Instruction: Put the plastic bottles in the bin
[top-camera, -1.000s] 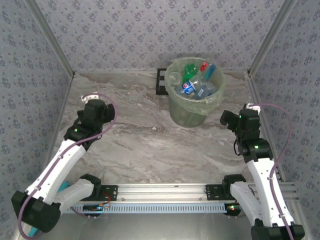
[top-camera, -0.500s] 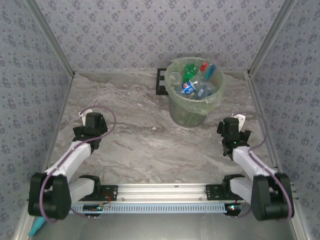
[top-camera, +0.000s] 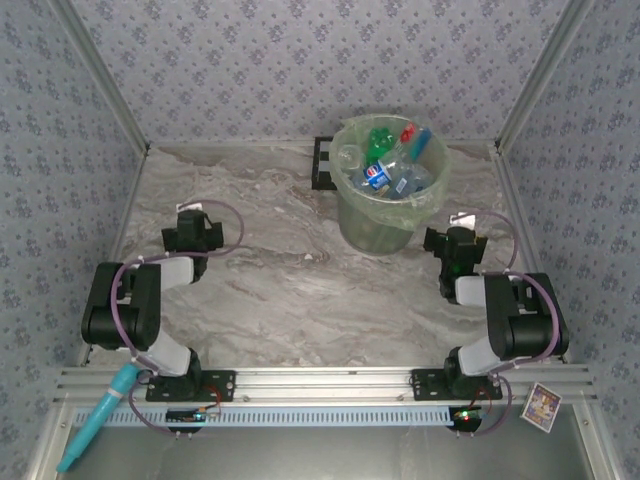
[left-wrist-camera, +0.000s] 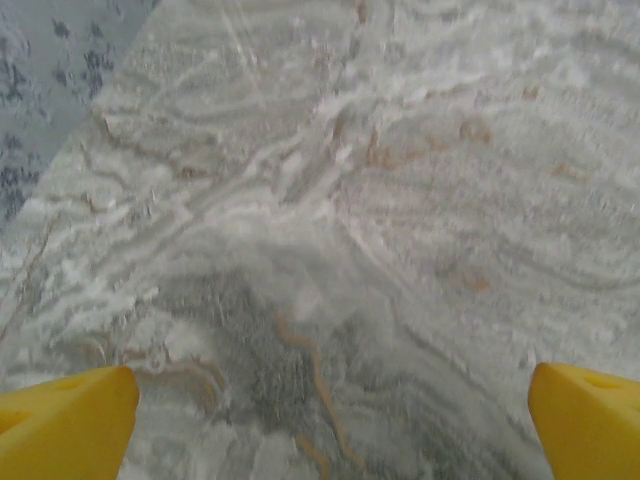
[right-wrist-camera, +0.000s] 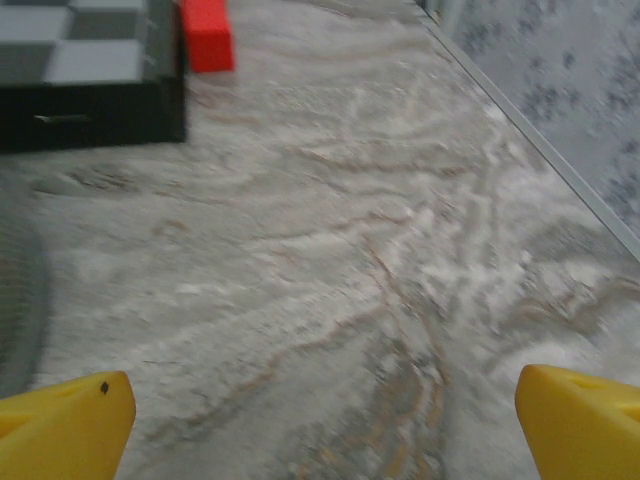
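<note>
Front rail (top-camera: 320, 382): across the bottom of the overhead frame, both arm bases bolted to it; teal stick-like object (top-camera: 95, 432) at lower left, small printed card (top-camera: 543, 405) at lower right.
Left gripper (top-camera: 193, 232) (left-wrist-camera: 330, 425): spread wide, nothing between the yellow fingertips (left-wrist-camera: 70, 420), bare marble beneath; left of centre overhead, arm folded close to its base.
Right gripper (top-camera: 455, 248) (right-wrist-camera: 325, 420): spread wide as well, empty, over bare surface; right of centre overhead, arm folded likewise.
Table (top-camera: 290, 290): grey-veined marble, bare between the two grippers.
Bin (top-camera: 375, 232): round, pale grey-green, upright, light-green bag folded over the rim; upper centre overhead, beyond both grippers, nearer the right one, touching neither.
Plastic bottles (top-camera: 395, 165): piled inside the bin, clear and green, blue labels, one red cap; well apart from either gripper.
Black rack (top-camera: 323, 163) (right-wrist-camera: 90, 80): just left of the bin's rim against the back wall; upper left in the right wrist view, red block (right-wrist-camera: 205, 35) beside it.
</note>
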